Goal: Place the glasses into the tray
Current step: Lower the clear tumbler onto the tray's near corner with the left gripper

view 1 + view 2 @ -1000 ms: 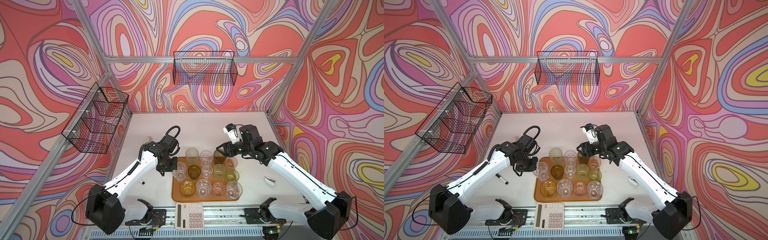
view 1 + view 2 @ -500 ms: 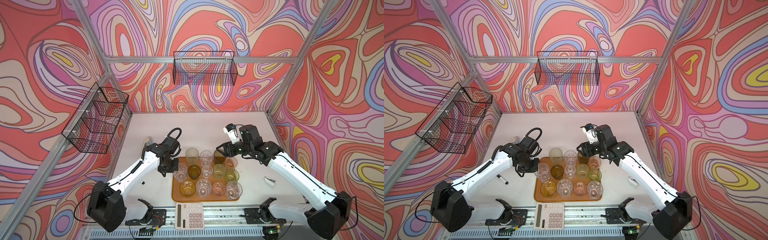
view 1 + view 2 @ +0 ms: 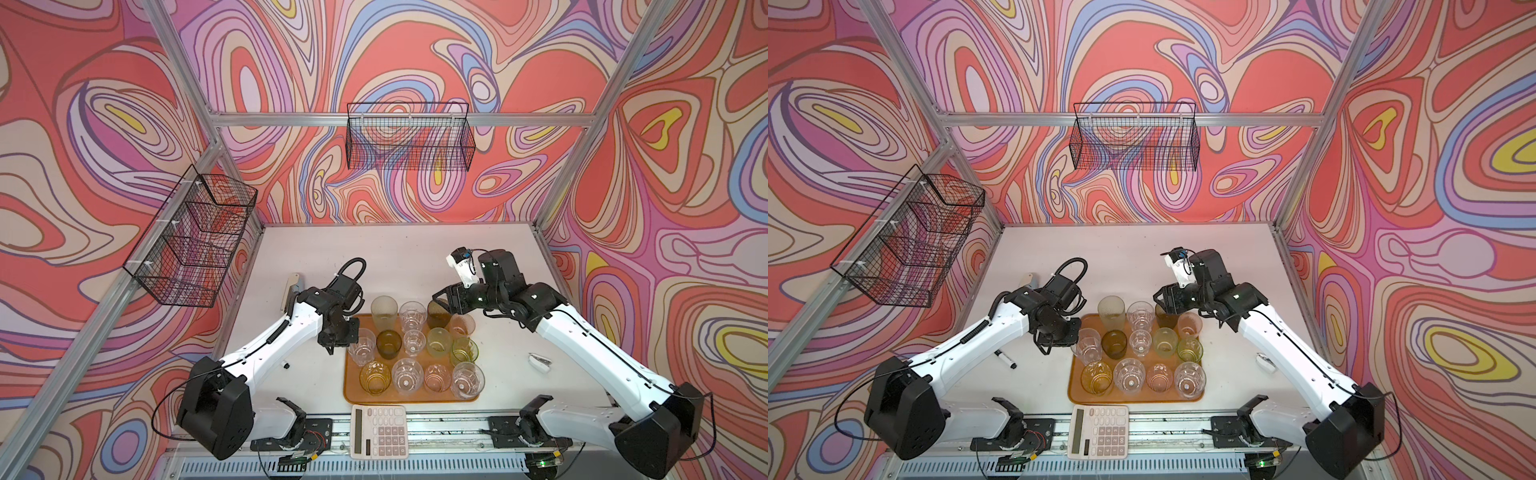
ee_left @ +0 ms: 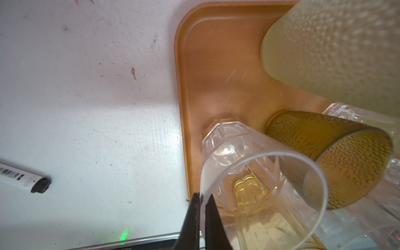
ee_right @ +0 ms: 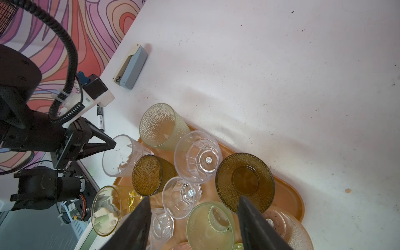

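Observation:
The orange-brown tray [image 3: 411,400] [image 3: 1133,398] lies at the table's front middle and holds several glasses: clear, amber, olive-brown, pale green and pink. My left gripper [image 3: 348,338] [image 3: 1077,340] [image 4: 202,195] is shut, pinching the rim of a clear glass [image 3: 361,349] [image 4: 225,142] [image 5: 121,155] whose base sits in the tray beside its left rim. Beside that glass stands an olive-brown glass [image 3: 388,343] [image 4: 324,138]. My right gripper [image 3: 440,301] [image 3: 1160,301] [image 5: 193,199] hangs open above the tray's back right, over another olive-brown glass [image 5: 245,179] and a pale green glass [image 5: 210,225]; it holds nothing.
A white calculator [image 3: 378,430] lies just in front of the tray. A marker [image 3: 1005,358] [image 4: 23,177] lies left of the tray, and a grey and beige stapler-like object [image 3: 292,293] [image 5: 132,67] behind my left arm. A small white item [image 3: 540,361] lies to the right. Wire baskets [image 3: 409,137] hang on the walls.
My left arm has shifted slightly while it keeps its pinch on the clear glass's rim. The right arm and the other glasses have not moved.

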{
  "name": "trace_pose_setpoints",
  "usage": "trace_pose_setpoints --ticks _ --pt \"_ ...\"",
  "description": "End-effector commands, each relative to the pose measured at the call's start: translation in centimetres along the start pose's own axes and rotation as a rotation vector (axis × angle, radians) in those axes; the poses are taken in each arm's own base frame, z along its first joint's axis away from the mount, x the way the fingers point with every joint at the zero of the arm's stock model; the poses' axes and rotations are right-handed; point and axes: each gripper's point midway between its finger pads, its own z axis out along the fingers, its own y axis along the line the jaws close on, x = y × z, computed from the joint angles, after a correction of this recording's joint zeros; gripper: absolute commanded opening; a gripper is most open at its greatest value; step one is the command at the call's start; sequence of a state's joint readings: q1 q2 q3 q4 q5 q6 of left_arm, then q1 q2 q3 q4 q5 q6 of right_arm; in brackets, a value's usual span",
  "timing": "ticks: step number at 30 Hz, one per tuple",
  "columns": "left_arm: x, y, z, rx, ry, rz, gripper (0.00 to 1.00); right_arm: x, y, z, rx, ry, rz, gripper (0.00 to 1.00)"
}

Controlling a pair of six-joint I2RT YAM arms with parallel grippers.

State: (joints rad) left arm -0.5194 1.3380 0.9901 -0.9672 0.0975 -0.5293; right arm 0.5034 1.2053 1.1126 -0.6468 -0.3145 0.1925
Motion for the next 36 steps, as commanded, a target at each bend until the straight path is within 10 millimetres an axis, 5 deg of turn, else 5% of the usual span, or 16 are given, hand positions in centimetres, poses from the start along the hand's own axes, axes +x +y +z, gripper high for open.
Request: trace_pose_setpoints --ticks 1,36 --pt "0.3 -0.2 0.4 0.003 0.010 -0.011 0.03 0.2 -0.2 0.1 0.003 -0.001 0.004 0.66" --pt "0.6 -0.3 -0.8 0.017 -0.014 -0.017 0.28 0.2 -0.2 0.3 -0.003 0.002 0.005 0.66"
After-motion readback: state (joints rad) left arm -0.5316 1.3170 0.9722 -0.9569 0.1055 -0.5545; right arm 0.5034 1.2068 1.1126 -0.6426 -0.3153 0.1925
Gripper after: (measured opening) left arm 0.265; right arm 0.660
